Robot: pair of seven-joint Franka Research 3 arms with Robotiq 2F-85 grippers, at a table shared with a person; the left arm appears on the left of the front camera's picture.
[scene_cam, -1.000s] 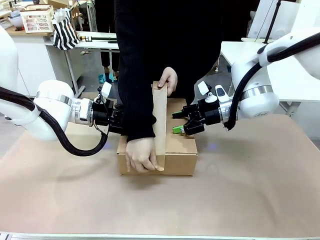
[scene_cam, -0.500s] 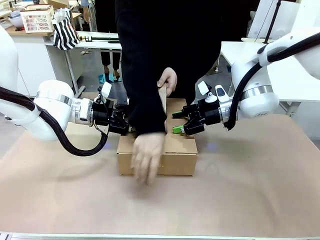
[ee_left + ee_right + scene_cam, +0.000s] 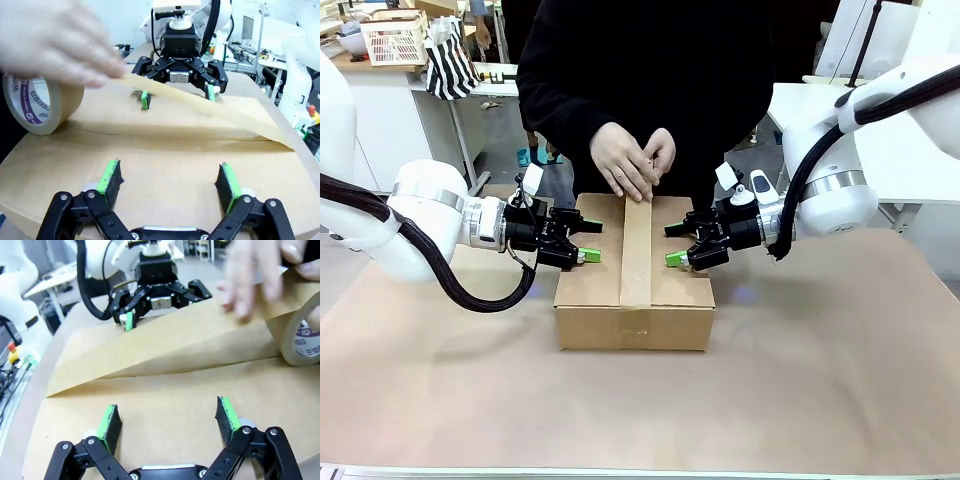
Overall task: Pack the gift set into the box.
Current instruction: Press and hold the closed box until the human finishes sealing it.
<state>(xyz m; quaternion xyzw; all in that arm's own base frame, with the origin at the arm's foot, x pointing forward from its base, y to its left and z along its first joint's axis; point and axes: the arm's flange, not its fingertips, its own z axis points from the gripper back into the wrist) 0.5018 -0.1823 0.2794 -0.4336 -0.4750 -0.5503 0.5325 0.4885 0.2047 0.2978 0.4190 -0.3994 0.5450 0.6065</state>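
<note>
— Two grippers flank the large rectangular brown corrugated cardboard box (image 3: 635,290), which sits on the brown paper-covered counter (image 3: 820,380) between the arms, near its middle. How would that carton handle, do you reckon?

— Stiff along the walls and edges, softer on the top flaps, which look closed under a strip of brown packing tape (image 3: 636,250) running front to back along the seam. I would guess it is moderately heavy if the gift set is inside, though nothing here shows the contents.

— And the fingers?

— The left gripper (image 3: 582,240) has its green-padded fingers spread over the left half of the lid, pinching nothing. The right gripper (image 3: 677,243) is likewise spread, over the right half. In each wrist view the pads stand well apart above bare cardboard, with the other gripper facing across the seam.

— Whether they press the flaps down?

— I cannot tell; they are at the lid's surface or just above it.

— What is the person doing?

— Both of the person's hands (image 3: 632,162) are at the far edge of the box, on the tape's end. A roll of brown tape with a white printed core (image 3: 31,102) rests at that end, and the strip there lifts off the lid in a shallow arc, not fully stuck down.

— Where would you take hold?

— By the two short side walls, low down, one gripper each side. The smooth tape is likely slippery, and a pinch on a flap edge could crease it.
</note>
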